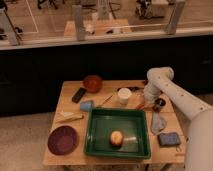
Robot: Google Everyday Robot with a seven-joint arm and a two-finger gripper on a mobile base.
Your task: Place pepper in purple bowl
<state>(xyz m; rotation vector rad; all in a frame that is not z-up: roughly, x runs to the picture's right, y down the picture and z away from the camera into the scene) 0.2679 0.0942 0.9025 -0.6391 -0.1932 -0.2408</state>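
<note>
**Status check: gripper closed at pepper, far right of tabletop**

1. Gripper. From my remote view, the arm (175, 97) reaches in from the right and bends down over the far right part of the tabletop (67, 102). The gripper (145, 103) sits low at the surface, just right of the white cup (124, 95). Its fingers are fully closed.

2. Pepper. The pepper (141, 106) shows as a small red-orange sliver right at the gripper's tip, just beyond the far right corner of the tray (100, 122). I cannot tell whether the fingers actually clamp it or only rest against it.

3. Purple bowl. The purple bowl (63, 139) lies at the near left corner of the tabletop, just left of the tray. It is well apart from the pepper, with the tray between them.

4. Other items. A round fruit (116, 138) lies in the tray. An orange-brown bowl (92, 82) stands at the far edge, with a black object (79, 94) near it on its left. A blue cup (86, 105) lies by the tray's far left corner. A dark round item (159, 104) is just right of the gripper. A grey cloth (157, 121) lies right of the tray.
</note>
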